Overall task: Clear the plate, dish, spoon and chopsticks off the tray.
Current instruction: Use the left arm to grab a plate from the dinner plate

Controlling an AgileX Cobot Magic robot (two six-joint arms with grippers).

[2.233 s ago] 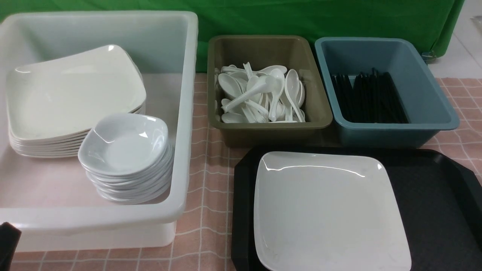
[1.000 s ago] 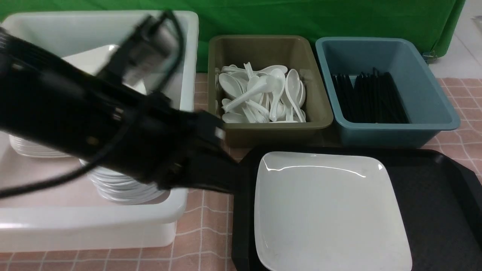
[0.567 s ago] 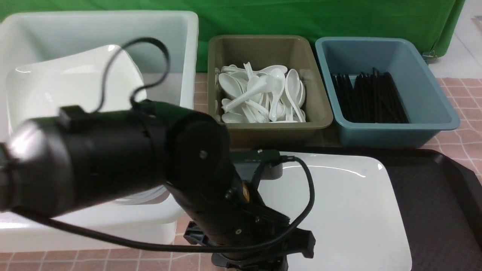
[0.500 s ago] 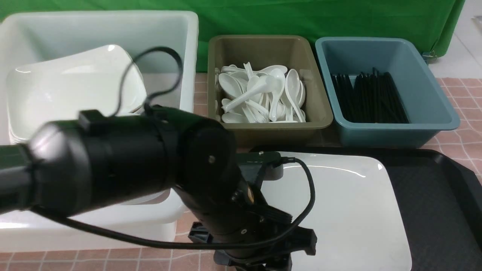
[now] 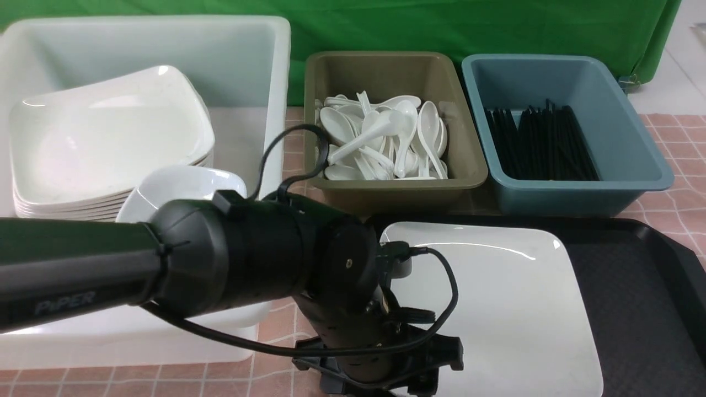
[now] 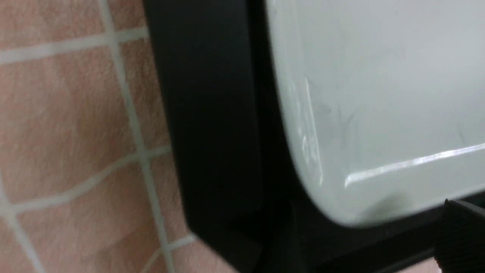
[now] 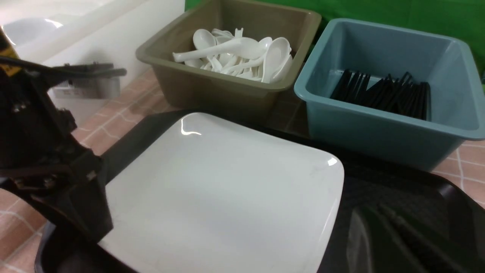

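Front view: table (image 5: 675, 212) under a pink checked cloth, green backdrop (image 5: 386, 27) behind. At the table's left edge is a big white tub (image 5: 278, 82) w/ a stack of plates (image 5: 105, 138) & a stack of dishes (image 5: 182, 184) inside. The dishes sit nearer the front, partly hidden by the arm. Along the far edge, middle: olive tub (image 5: 386, 71) w/ a heap of white spoons (image 5: 380, 138). Just beside it, toward the far-right corner: blue tub (image 5: 623, 143) w/ black chopsticks (image 5: 543, 146) lying lengthwise. At the table's near-right corner sits the black tray (image 5: 634, 292). The plate (image 5: 496, 309), white & square w/ rounded corners, lies flat on the tray's left part, close to the left rim.

Left arm (image 5: 165, 270), thick & black, crosses from the table's left edge over the white tub's front wall & bends down at the tray's near-left corner. Left end effector (image 7: 75, 212) points down at the plate's near-left corner. Right wrist view shows it alongside the plate's left edge; contact can't be told. Left wrist view, blurred: tray rim, plate's rounded corner & one dark fingertip (image 6: 460, 227) at the picture's margin, so the jaws look spread wide w/ nothing btwn them. Right end effector: not seen in front view; closed.
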